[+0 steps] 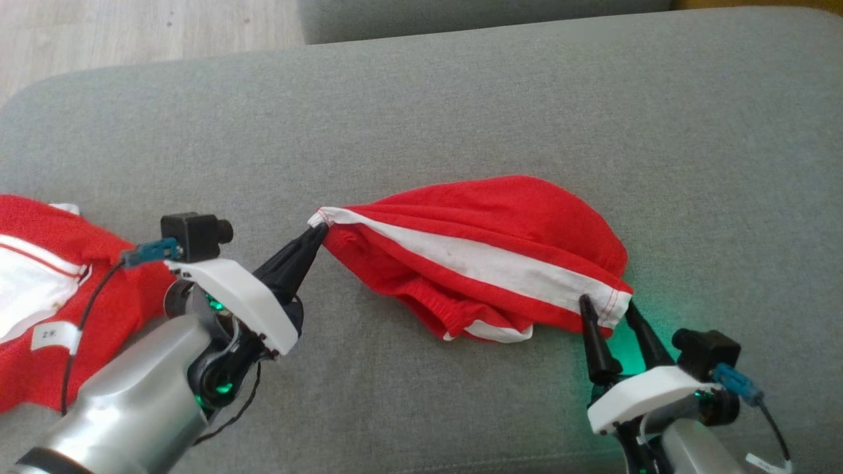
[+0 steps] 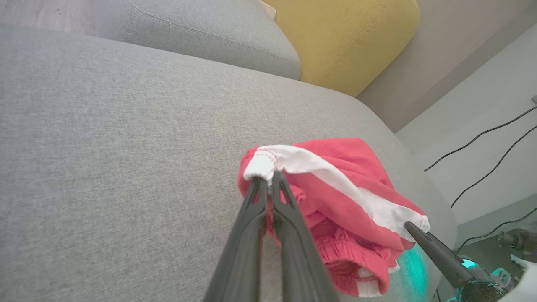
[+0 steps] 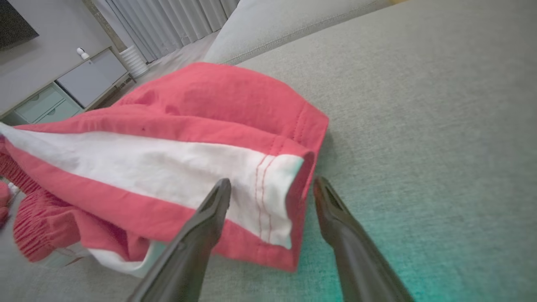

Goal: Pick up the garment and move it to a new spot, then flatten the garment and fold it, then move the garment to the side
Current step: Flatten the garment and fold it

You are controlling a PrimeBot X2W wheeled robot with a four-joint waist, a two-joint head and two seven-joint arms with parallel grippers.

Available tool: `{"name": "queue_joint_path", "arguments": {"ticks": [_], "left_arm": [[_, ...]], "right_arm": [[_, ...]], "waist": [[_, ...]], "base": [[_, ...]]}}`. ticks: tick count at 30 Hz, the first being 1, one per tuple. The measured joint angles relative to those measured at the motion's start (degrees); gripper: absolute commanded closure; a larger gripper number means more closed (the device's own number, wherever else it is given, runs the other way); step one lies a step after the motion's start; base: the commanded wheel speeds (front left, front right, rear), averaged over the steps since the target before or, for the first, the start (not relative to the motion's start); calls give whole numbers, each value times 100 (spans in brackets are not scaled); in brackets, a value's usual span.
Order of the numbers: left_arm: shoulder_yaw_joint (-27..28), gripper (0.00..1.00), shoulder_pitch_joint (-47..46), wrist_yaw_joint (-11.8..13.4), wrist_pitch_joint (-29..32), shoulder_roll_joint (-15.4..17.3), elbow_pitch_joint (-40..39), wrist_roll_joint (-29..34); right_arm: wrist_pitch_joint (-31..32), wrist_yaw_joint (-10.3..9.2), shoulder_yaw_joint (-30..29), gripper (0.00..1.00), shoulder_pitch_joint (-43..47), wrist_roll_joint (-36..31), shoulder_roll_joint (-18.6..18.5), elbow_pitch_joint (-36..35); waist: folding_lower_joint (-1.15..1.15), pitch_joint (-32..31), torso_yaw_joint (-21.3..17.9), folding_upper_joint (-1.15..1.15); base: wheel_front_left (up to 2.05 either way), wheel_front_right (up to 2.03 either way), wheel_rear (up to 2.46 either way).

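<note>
Quick status from the remote seat, going left to right. Far left on the sofa (image 1: 421,99) there's a second red-and-white piece (image 1: 39,276) lying in a heap. I'm not counting that one as mine right now.

The left end effector (image 1: 319,230) is pinched tight on the left corner of the garment (image 1: 487,217), right at the white hem. The left wrist view shows both fingers pressed together with the fabric caught at the tips.

The garment sits about mid-cushion, stretched out a bit between the two arms. It's red shorts with a wide white side stripe, red stitching at the hem and a gathered elastic waistband bunched underneath. It's not flat: the top is puffed up and the lower edge is rumpled and doubled over.

The right end effector (image 1: 606,303) has its fingers spread wide, straddling the right hem corner. It's holding nothing yet.

My read is that we're at the start of flattening. One corner is secured and the other is lined up but not gripped. I can't tell whether this counts as the new spot. Spreading it flat, folding it and shifting it to the side are all left to do.
</note>
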Motion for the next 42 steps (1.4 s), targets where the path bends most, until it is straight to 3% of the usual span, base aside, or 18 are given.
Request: {"name": "queue_joint_path", "arguments": {"ticks": [1, 2, 4, 8, 15, 22, 23, 25, 30, 35, 42], "left_arm": [[0, 100, 0, -15, -1, -2, 5, 3], [-1, 100, 0, -15, -12, -4, 11, 10], [-3, 100, 0, -15, -25, -4, 32, 11], [-20, 100, -16, -15, -31, -2, 57, 85], [22, 100, -682, -21, -126, 169, -58, 784], [204, 100, -2698, -23, -175, 274, -199, 1881], [366, 100, -3342, -60, -182, 180, -81, 2102], [765, 100, -3866, -64, -189, -18, 90, 2213], [1796, 100, -4685, -57, -224, -475, 210, 2996], [2212, 100, -4563, -58, -224, -699, 185, 3377], [2027, 100, -3049, -58, -224, -735, -444, 3487]], "right_arm": [[0, 0, 29, 6, -7, 36, 0, 25], [0, 0, 54, 27, -13, 74, 3, 63], [0, 0, 97, 100, -18, 111, 1, 90], [0, 0, 57, 100, -30, 94, 3, -8], [47, 0, -644, 100, -489, -200, 3, -1180], [651, 0, -1077, 100, -2909, -728, -449, -1783], [738, 0, -1105, 100, -3662, -853, -655, -1746], [770, 0, -1102, 100, -4288, -950, -809, -1656], [647, 0, -1104, 100, -5287, -1171, -994, -1493], [468, 0, -1080, 100, -5435, -1171, -1042, -1449], [275, 0, -965, 100, -4530, -1014, -1055, -1386]], "waist": [[0, -5, 5, 0], [0, -9, 10, 0], [0, -16, 19, 0], [0, -31, 26, 0], [-1, 32, -82, 0], [0, 465, -242, 0], [1, 659, -266, 0], [1, 868, -281, 0], [2, 1374, -297, 0], [2, 1674, -295, 0], [1, 1941, -154, 0]], "base": [[0, 0, 0], [0, 0, 0], [0, 0, 0], [0, 0, 0], [0, 0, 0], [0, 0, 0], [0, 0, 0], [0, 0, 0], [0, 0, 0], [0, 0, 0], [0, 0, 0]]}}
